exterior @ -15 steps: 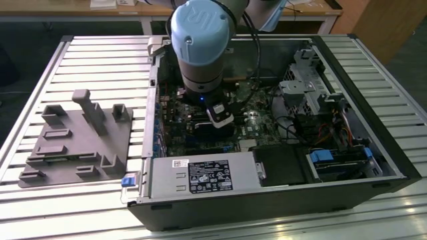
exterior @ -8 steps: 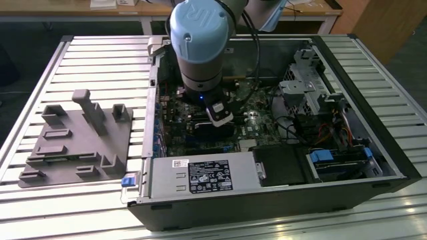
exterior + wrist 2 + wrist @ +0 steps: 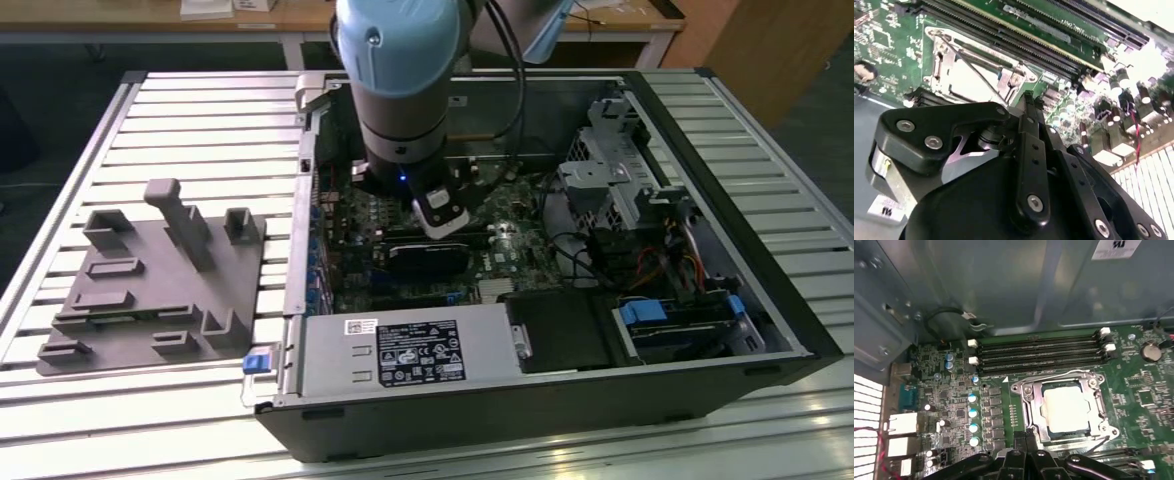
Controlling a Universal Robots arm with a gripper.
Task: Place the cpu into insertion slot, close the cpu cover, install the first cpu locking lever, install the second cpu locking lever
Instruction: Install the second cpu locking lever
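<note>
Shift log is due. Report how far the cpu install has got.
Done: the cpu lies flat inside the cut-out of the lowered cpu cover. In hand: the gripper, fingers together, sits at the cover's edge, near a thin lever rod that slants up over the cover in the second wrist view. Left: that lever looks unlatched. Whether the other lever is locked cannot be told.
</note>
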